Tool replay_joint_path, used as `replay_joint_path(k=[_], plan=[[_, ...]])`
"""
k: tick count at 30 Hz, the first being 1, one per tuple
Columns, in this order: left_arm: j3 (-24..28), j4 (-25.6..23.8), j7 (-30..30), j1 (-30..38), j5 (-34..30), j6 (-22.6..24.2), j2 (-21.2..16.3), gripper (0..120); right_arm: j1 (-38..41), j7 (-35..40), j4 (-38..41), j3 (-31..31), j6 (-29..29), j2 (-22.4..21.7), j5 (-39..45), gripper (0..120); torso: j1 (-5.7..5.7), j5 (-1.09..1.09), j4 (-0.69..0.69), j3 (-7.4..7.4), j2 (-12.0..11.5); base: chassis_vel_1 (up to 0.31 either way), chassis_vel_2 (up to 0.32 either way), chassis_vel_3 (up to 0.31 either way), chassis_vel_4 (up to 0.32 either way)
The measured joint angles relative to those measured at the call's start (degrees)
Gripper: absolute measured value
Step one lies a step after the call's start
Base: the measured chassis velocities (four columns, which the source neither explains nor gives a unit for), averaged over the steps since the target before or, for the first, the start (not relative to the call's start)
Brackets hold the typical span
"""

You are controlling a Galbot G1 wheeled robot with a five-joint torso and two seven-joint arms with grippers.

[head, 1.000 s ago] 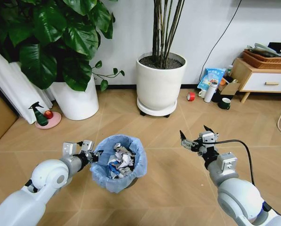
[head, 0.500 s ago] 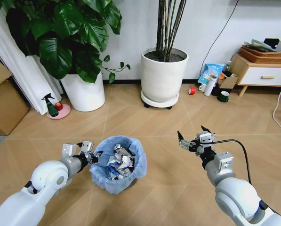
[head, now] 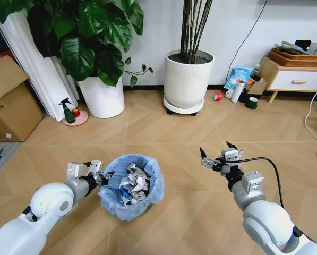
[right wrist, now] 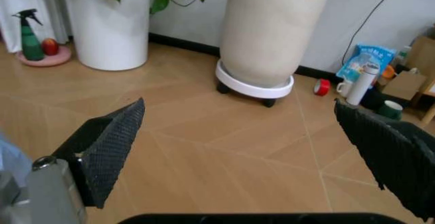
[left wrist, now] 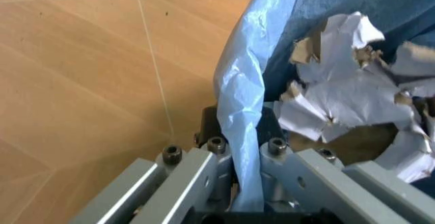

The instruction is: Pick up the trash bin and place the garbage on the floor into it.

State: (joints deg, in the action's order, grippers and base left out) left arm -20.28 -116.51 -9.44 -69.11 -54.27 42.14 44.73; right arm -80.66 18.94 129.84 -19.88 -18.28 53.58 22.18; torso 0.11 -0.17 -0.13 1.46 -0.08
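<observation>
Fingers (left wrist: 204, 175) of our left gripper (head: 97, 171) are pinched on the rim of the trash bin (head: 130, 187), one inside and one outside, with the ruffled blue bag (left wrist: 241, 107) caught between them. We hold the bin low in front of us over the wooden floor (head: 163, 138), already stuffed with the garbage (head: 133, 180), crumpled white paper and wrappers. We judge the load light, but the film is slick and soft, so the hold belongs on the stiff rim beneath it, not on loose plastic alone; a one-sided grasp may let the bin tilt. Our right gripper (head: 216, 154) hovers to the right of the bin, well apart, fingers spread wide and empty. Farther off stand the white plant pots (head: 188, 79).
</observation>
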Motion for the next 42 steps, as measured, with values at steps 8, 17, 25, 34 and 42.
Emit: replay_joint_path(k=[8, 17, 25, 34, 42], plan=[[-0.04, 0.96, 0.34, -0.13, 0.86, 0.00, 1.00, 0, 0.76, -0.28, -0.92, 0.97, 0.25, 0.40, -0.05, 100, 0.00, -0.01, 0.01, 0.00, 0.00, 0.193, -0.091, -0.201, 0.095], [-0.97, 2.09, 1.33, 0.19, 1.59, 0.00, 1.84, 0, 2.11, -0.30, -1.77, 1.74, 0.25, -0.60, 1.30, 100, 0.00, -0.01, 0.01, 0.00, 0.00, 0.195, -0.075, -0.201, 0.073], [-1.54, 2.43, 1.87, -0.18, 2.01, 0.00, 2.18, 0, 3.43, -0.20, -2.78, 3.12, 0.25, -0.99, 1.87, 100, 0.00, 0.00, 0.01, 0.00, 0.00, 0.203, -0.085, -0.194, 0.080], [-1.86, 2.49, 2.08, -0.29, 2.01, 0.00, 2.02, 0, 2.72, -0.04, -2.77, 3.03, 0.34, -0.54, 1.77, 100, 0.01, 0.00, -0.01, 0.01, 0.00, 0.203, -0.089, -0.191, 0.096], [-1.40, 2.78, 2.12, 0.02, 2.35, 0.00, 2.72, 0, 2.23, -0.03, -2.52, 2.70, 0.39, -0.51, 1.56, 100, 0.01, -0.01, 0.00, 0.00, 0.00, 0.245, -0.115, -0.238, 0.119]])
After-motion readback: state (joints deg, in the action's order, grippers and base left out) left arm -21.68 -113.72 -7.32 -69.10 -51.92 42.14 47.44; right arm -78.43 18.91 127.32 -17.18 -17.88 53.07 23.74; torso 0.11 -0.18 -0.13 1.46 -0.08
